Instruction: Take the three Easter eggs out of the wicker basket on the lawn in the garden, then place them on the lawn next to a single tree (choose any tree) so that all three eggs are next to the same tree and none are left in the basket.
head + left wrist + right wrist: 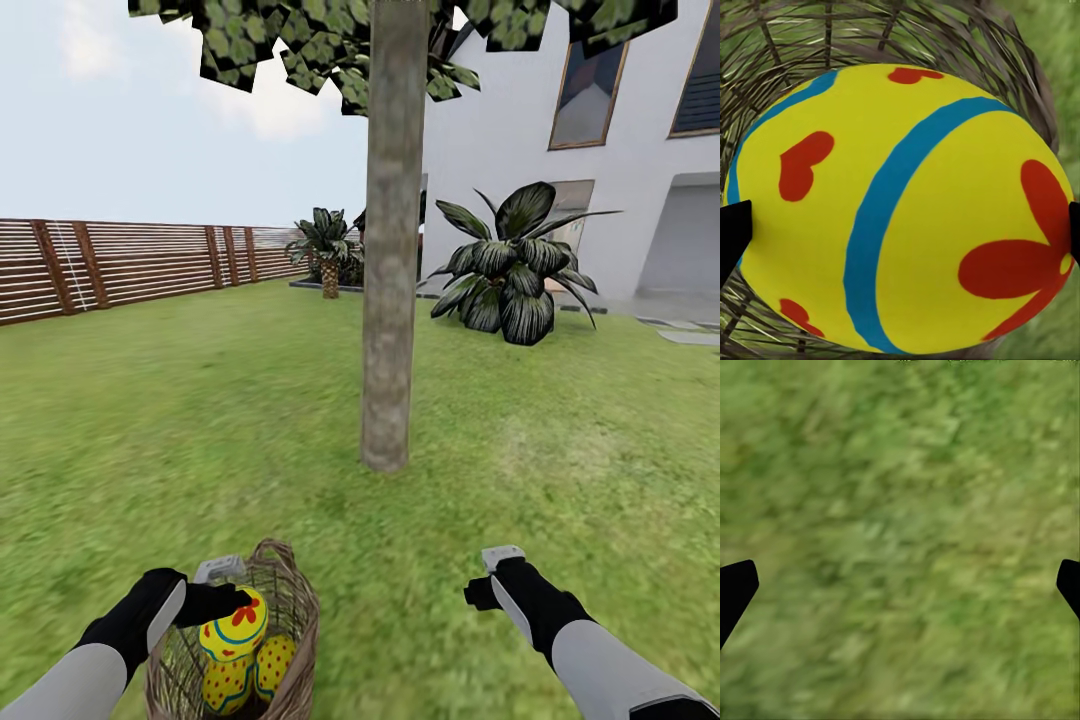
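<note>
The wicker basket [285, 600] stands on the lawn [180, 420] at the bottom left, a short way in front of the tree [390, 300]. Two Easter eggs [250, 672] lie inside it. A third egg [235, 622] is raised to the basket's rim, with my left gripper [228, 603] shut on it. In the left wrist view that egg [900, 210] sits between the black fingertips [731, 232], with basket weave [870, 30] behind. My right gripper [478, 590] hovers open over bare grass [900, 540] to the right of the basket.
A brown slatted fence [120, 265] runs along the left. A white house [600, 150] and a broad-leaved shrub [515, 265] stand at the right back, with a short palm [328, 250] behind the trunk. Paving [690, 335] lies at the far right.
</note>
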